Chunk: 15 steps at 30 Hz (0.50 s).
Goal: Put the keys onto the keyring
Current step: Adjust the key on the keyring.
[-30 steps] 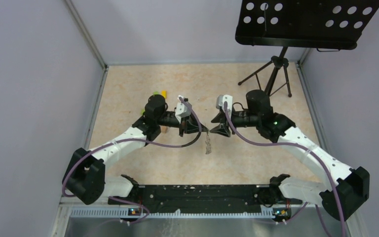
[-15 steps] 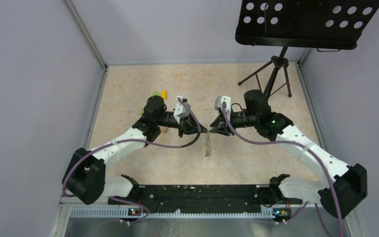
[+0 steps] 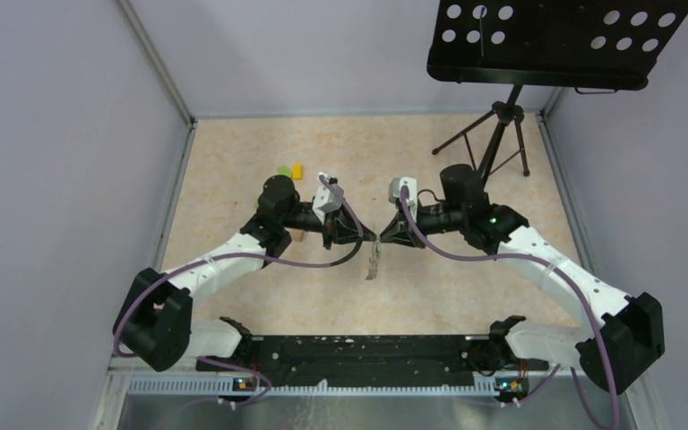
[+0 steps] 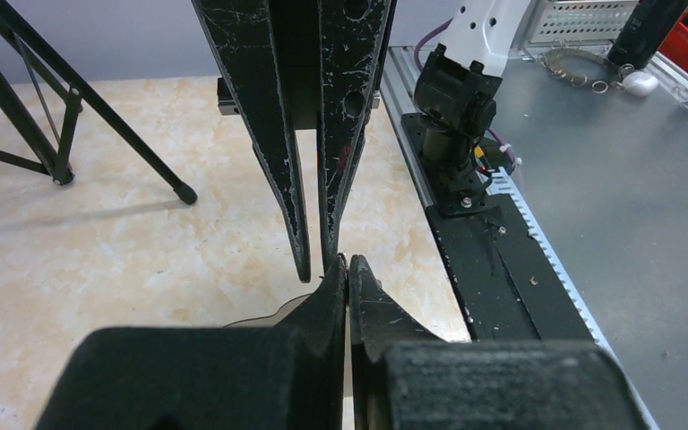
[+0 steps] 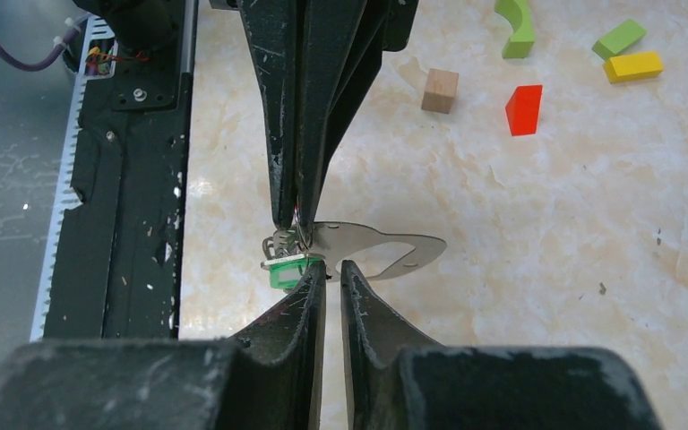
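Observation:
My left gripper [image 3: 369,236] and right gripper [image 3: 382,236] meet tip to tip above the middle of the table. The left gripper [image 5: 294,219] is shut on one end of the keyring [image 5: 412,246], a flat silvery loop held level. A small bunch of keys [image 5: 279,244] with a green tag [image 5: 287,273] hangs from that end. In the top view the keys [image 3: 373,262] dangle below the tips. The right gripper [image 5: 334,266] stands at the loop's near rim with only a narrow slit between its jaws. Whether it pinches the rim is unclear. The left wrist view shows the keyring [image 4: 264,315] only as a thin dark curve.
Toy blocks lie behind the left arm: a tan cube [image 5: 440,90], a red block [image 5: 523,109], green pieces [image 5: 517,27] and a yellow one [image 5: 634,64]. A black tripod stand [image 3: 493,134] with a perforated tray [image 3: 555,40] stands back right. The black base rail [image 3: 358,349] runs along the near edge.
The right gripper has moved left up to the left gripper's tips and its jaws have narrowed from wide to a slit. The hanging keys have swung slightly left.

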Each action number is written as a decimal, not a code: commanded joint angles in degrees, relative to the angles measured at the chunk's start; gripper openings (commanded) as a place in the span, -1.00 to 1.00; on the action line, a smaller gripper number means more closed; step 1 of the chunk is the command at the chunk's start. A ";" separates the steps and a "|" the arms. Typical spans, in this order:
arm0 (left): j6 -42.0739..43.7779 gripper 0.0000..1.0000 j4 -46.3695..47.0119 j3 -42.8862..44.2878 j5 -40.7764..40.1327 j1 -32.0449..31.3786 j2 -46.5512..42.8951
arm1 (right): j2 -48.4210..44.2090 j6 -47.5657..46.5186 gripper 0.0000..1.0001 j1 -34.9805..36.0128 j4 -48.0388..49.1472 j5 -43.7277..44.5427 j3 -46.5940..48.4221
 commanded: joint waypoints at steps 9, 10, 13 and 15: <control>-1.16 -1.00 6.82 -1.43 2.27 0.70 -1.33 | -4.53 -2.91 -0.56 -0.69 1.40 3.05 -0.50; -1.33 -1.00 7.49 -1.70 2.59 0.70 -1.31 | -5.06 -2.96 -0.49 -0.65 1.35 3.46 -0.40; -1.39 -1.00 8.93 -2.46 3.13 0.72 -1.53 | -5.56 -3.21 -0.35 -0.64 1.05 4.37 -0.15; -1.22 -1.00 9.80 -2.90 3.14 0.70 -1.48 | -5.80 -3.23 -0.28 -0.64 0.82 3.76 0.04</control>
